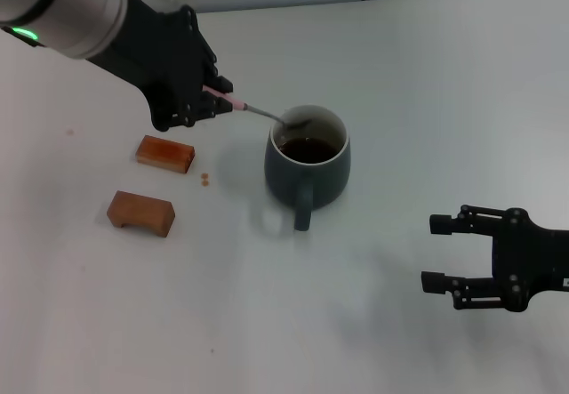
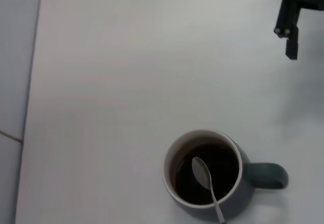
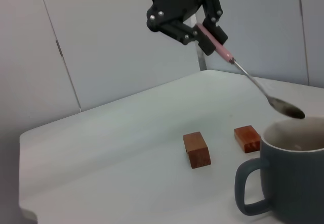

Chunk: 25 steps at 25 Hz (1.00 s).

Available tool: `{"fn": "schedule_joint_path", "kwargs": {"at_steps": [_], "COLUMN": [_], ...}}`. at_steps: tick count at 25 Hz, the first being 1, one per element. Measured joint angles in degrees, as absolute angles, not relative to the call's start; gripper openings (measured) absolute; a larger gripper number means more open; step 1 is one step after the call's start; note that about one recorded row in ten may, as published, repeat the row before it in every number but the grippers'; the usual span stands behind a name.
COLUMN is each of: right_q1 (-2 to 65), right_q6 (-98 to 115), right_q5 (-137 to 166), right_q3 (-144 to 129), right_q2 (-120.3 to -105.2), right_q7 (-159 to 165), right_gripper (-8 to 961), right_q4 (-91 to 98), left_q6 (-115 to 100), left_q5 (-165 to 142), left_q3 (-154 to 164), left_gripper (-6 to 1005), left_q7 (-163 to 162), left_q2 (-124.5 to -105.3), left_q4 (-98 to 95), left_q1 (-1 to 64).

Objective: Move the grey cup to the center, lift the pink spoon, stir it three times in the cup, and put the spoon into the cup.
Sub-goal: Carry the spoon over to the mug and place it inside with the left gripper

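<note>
The left gripper (image 1: 216,97), at ten o'clock from the central grey cup (image 1: 307,164), clamps the pink spoon (image 1: 262,113) above its rim, while the right gripper (image 1: 442,252) rests open at four o'clock.

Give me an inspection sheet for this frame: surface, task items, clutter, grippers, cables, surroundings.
Surface: white table, a few small brown specks near the blocks.
Grey cup: upright near the middle, dark liquid inside, handle toward the robot.
Pink spoon: held by its pink end, tilted, bowl above the cup's rim; right wrist view shows it clear of the liquid.
Clutter: two brown blocks on the robot's left, apart from the cup.
Left gripper: shut on the spoon handle, raised beside the cup.
Right gripper: open, empty, idle on the right.
Cables: nothing seen.
Surroundings: pale wall panels behind the table.
</note>
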<state>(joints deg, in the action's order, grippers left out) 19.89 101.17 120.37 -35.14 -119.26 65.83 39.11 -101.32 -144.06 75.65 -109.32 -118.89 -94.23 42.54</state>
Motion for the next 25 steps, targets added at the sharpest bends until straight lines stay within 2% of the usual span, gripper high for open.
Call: {"fn": "schedule_joint_path", "kwargs": {"at_steps": [25], "right_q1": [20.2], "right_q6": [102.5], "right_q5": [120.6], "right_q3": [-35.5], "right_q2": [-119.27], "right_q7": [65.8], "right_gripper": [810], "right_q4": [38.8], "left_q6": [-89.9], "left_q5": [-152.3], "left_q3": [93.5], "left_gripper": [128], "left_q7": [-109.5], "left_q2": [-119.18], "left_q4": [-83.7], "left_q1": [49.9]}}
